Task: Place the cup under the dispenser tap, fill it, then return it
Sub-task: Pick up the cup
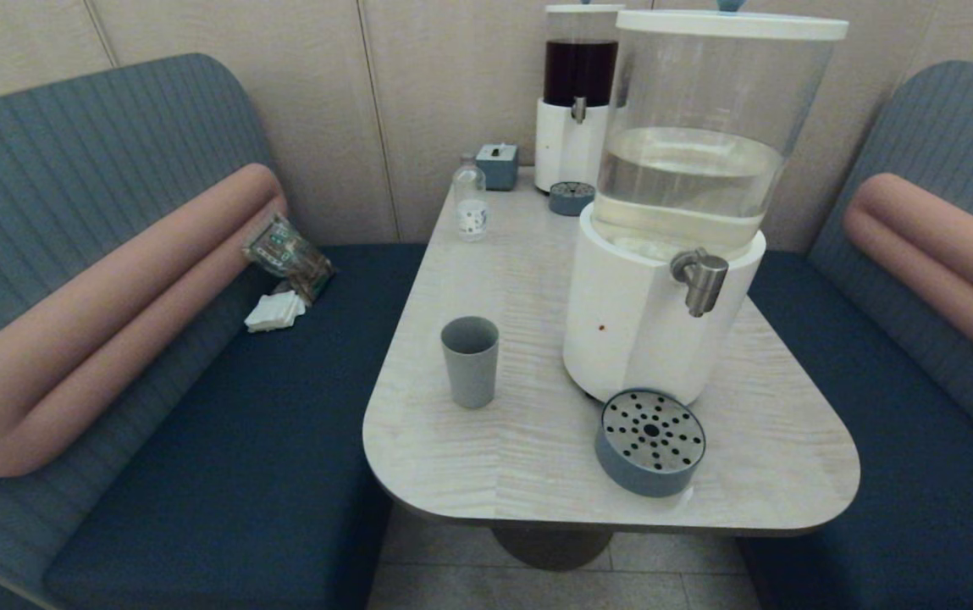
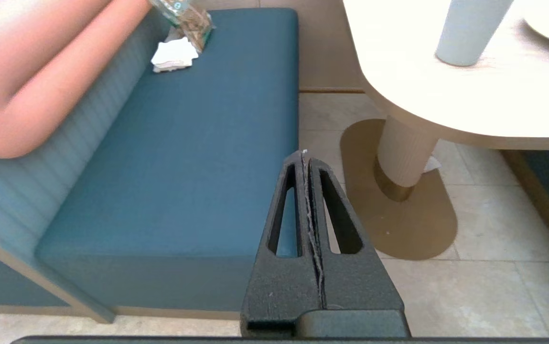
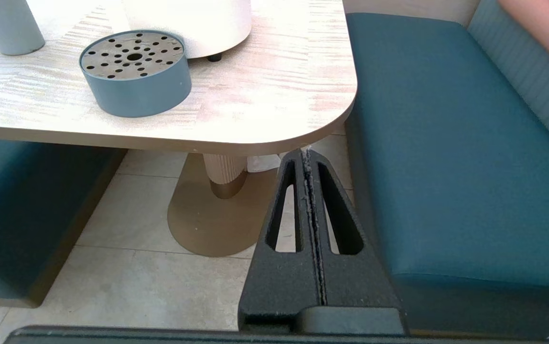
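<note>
The grey-blue cup [image 1: 470,361] stands upright and empty on the table's left half, left of the big dispenser; its base also shows in the left wrist view [image 2: 470,29] and the right wrist view [image 3: 9,26]. The steel dispenser tap [image 1: 700,280] juts from the white base under the clear tank. The round drip tray [image 1: 650,440] lies in front of the base, below the tap. Neither arm shows in the head view. My left gripper [image 2: 304,155] is held out level, shut and empty, in front of the table, over the floor by the left bench. My right gripper [image 3: 306,154] is shut and empty, just short of the table's right front corner.
A small clear bottle [image 1: 470,200], a blue-grey box [image 1: 498,165], a second drip tray [image 1: 572,197] and the dark-liquid dispenser [image 1: 577,93] stand at the table's back. Blue benches flank the table [image 1: 486,474]; a packet [image 1: 287,254] and white napkins [image 1: 275,311] lie on the left one.
</note>
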